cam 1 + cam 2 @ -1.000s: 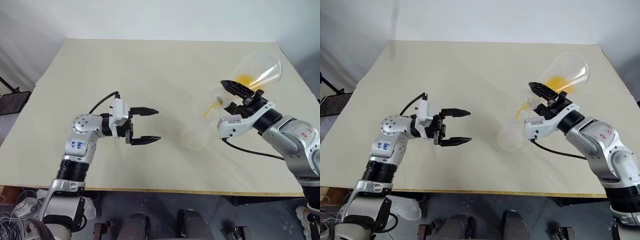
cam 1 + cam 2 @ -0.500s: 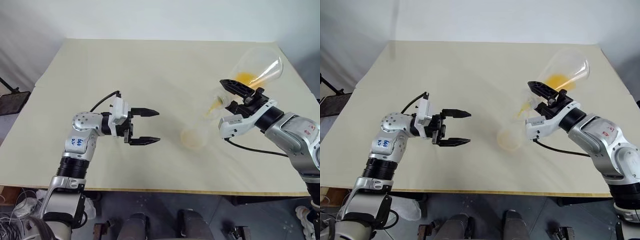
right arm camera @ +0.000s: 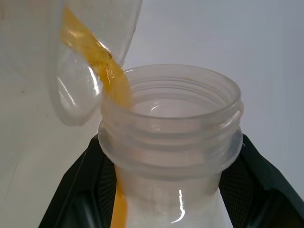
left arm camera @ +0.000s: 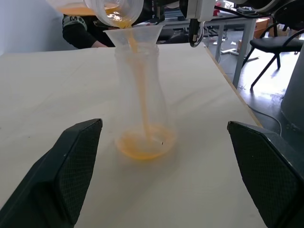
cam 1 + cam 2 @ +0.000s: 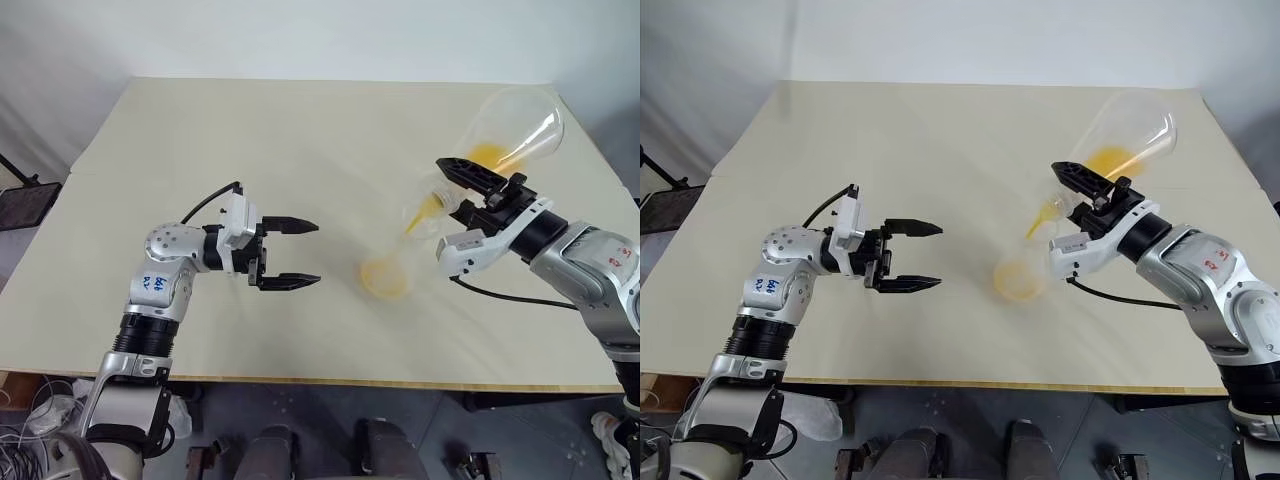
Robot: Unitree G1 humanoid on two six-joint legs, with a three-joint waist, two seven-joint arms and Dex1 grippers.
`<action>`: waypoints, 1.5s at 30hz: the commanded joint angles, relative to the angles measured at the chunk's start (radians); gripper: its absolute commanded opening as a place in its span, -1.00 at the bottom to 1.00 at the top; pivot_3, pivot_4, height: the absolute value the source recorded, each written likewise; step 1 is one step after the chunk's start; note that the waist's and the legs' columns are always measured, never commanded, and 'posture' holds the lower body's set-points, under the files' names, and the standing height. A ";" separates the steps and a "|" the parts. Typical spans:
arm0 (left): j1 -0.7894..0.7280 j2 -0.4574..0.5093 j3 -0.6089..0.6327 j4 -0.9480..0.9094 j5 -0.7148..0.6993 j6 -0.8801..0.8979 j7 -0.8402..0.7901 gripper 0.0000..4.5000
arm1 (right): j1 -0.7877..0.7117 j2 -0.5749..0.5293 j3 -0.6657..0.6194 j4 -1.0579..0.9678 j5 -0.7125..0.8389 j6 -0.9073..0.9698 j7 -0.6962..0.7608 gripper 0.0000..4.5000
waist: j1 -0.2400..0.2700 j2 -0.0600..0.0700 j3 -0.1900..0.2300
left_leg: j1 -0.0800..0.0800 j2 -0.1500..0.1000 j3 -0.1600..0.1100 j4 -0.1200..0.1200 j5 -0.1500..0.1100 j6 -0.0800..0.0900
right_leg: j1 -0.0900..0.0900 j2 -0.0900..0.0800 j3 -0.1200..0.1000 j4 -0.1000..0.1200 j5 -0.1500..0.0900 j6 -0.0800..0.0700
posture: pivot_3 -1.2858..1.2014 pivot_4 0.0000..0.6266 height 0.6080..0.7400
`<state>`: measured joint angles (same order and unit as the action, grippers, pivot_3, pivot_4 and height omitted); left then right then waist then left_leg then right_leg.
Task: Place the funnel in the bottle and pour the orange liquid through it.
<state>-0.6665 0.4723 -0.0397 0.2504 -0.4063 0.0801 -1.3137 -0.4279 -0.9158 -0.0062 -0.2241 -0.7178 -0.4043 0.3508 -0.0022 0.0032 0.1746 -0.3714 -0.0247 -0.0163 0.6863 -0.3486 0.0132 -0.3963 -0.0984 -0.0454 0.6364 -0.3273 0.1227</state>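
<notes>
The funnel (image 4: pixel 132 36), a small clear plastic cone, sits in the open neck of the bottle (image 4: pixel 142 102), a clear conical flask standing upright on the cream tabletop (image 5: pixel 300 150), a little to the right of its middle and toward the near edge. A thin stream of the orange liquid (image 4: pixel 137 85) runs from the funnel's stem down the inside of the bottle and gathers as a shallow yellow-orange pool across its round base (image 5: pixel 385 277). Above and to the right, the right hand (image 5: pixel 478 196) is clamped around the neck of a second clear conical flask (image 5: pixel 515 130), its two black fingers pressed against either side just below the threaded rim, as the right wrist view shows. That flask is tipped so its wide base points up and away toward the far right of the tabletop while its mouth hangs over the funnel; a streak of orange liquid lies along its lower wall and spills over the lip into the cone. The left hand (image 5: pixel 290 252) hangs above the tabletop to the left of the bottle, well apart from it, pointing toward it with its two black fingers spread wide and nothing between them. In the left wrist view, a black chair (image 4: pixel 275 42) and table legs stand beyond the tabletop's edge.
</notes>
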 commanded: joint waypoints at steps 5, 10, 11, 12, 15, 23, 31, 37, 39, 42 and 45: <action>-0.030 0.001 0.009 -0.019 -0.014 0.006 -0.005 1.00 | -0.024 -0.021 -0.038 -0.012 -0.004 -0.018 -0.025 0.08 | -0.001 0.000 0.000 | 0.000 0.000 0.000 0.000 0.000 0.000 | 0.000 0.000 0.000 0.000 0.000 0.000 | 0.03 -0.52 1.00; -0.032 0.000 0.009 -0.017 -0.015 0.008 -0.005 1.00 | -0.032 -0.027 -0.037 -0.001 -0.009 -0.028 -0.030 0.08 | 0.000 0.000 0.000 | 0.000 0.000 0.000 0.000 0.000 0.000 | 0.000 0.000 0.000 0.000 0.000 0.000 | 0.03 -0.52 1.00; -0.032 0.000 0.010 -0.018 -0.015 0.009 -0.004 1.00 | -0.035 -0.027 -0.036 0.001 -0.010 -0.029 -0.031 0.08 | 0.000 0.000 0.000 | 0.000 0.000 0.000 0.000 0.000 0.000 | 0.000 0.000 0.000 0.000 0.000 0.000 | 0.03 -0.52 1.00; -0.032 -0.001 0.010 -0.018 -0.015 0.009 -0.004 1.00 | -0.036 -0.026 -0.036 0.002 -0.010 -0.030 -0.031 0.08 | -0.001 0.000 0.000 | 0.000 0.000 0.000 0.000 0.000 0.000 | 0.000 0.000 0.000 0.000 0.000 0.000 | 0.03 -0.52 1.00; -0.032 -0.002 0.009 -0.018 -0.014 0.010 -0.002 1.00 | -0.044 -0.029 -0.035 0.013 -0.017 -0.041 -0.036 0.08 | -0.001 0.000 0.000 | 0.000 0.000 0.000 0.000 0.000 0.000 | 0.000 0.000 0.000 0.000 0.000 0.000 | 0.03 -0.52 1.00; -0.028 -0.002 0.009 -0.024 -0.016 0.011 -0.002 1.00 | -0.063 -0.044 -0.027 0.032 -0.027 -0.074 -0.050 0.08 | -0.001 0.000 0.000 | 0.000 0.000 0.000 0.000 0.000 0.000 | 0.000 0.000 0.000 0.000 0.000 0.000 | 0.03 -0.52 1.00; -0.019 -0.001 0.010 -0.033 -0.019 0.014 -0.002 1.00 | -0.052 -0.040 -0.028 0.018 -0.029 -0.084 -0.047 0.08 | -0.001 0.000 0.000 | 0.000 0.000 0.000 0.000 0.000 0.000 | 0.000 0.000 0.000 0.000 0.000 0.000 | 0.03 -0.52 1.00; -0.022 -0.003 0.010 -0.028 -0.017 0.011 -0.004 1.00 | -0.048 -0.037 -0.021 0.018 -0.040 -0.090 -0.053 0.08 | 0.000 0.000 0.000 | 0.000 0.000 0.000 0.000 0.000 0.000 | 0.000 0.000 0.000 0.000 0.000 0.000 | 0.03 -0.52 1.00; -0.023 -0.004 0.010 -0.027 -0.018 0.010 -0.005 1.00 | -0.050 -0.040 -0.019 0.021 -0.041 -0.096 -0.053 0.08 | -0.001 0.000 0.000 | 0.000 0.000 0.000 0.000 0.000 0.000 | 0.000 0.000 0.000 0.000 0.000 0.000 | 0.03 -0.52 1.00; -0.022 -0.004 0.010 -0.026 -0.018 0.010 -0.006 1.00 | -0.052 -0.040 -0.021 0.028 -0.047 -0.100 -0.058 0.08 | -0.001 0.000 0.000 | 0.000 0.000 0.000 0.000 0.000 0.000 | 0.000 0.000 0.000 0.000 0.000 0.000 | 0.03 -0.52 1.00; -0.022 -0.004 0.010 -0.026 -0.018 0.010 -0.005 1.00 | -0.054 -0.041 -0.021 0.030 -0.052 -0.106 -0.062 0.08 | 0.000 0.000 0.000 | 0.000 0.000 0.000 0.000 0.000 0.000 | 0.000 0.000 0.000 0.000 0.000 0.000 | 0.03 -0.52 1.00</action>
<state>-0.6833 0.4698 -0.0397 0.2491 -0.4066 0.0952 -1.3131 -0.4663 -0.9401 -0.0059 -0.1789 -0.7718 -0.5031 0.3111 -0.0027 0.0032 0.1746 -0.3714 -0.0247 -0.0162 0.6864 -0.3486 0.0132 -0.3963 -0.0984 -0.0454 0.6366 -0.3273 0.1227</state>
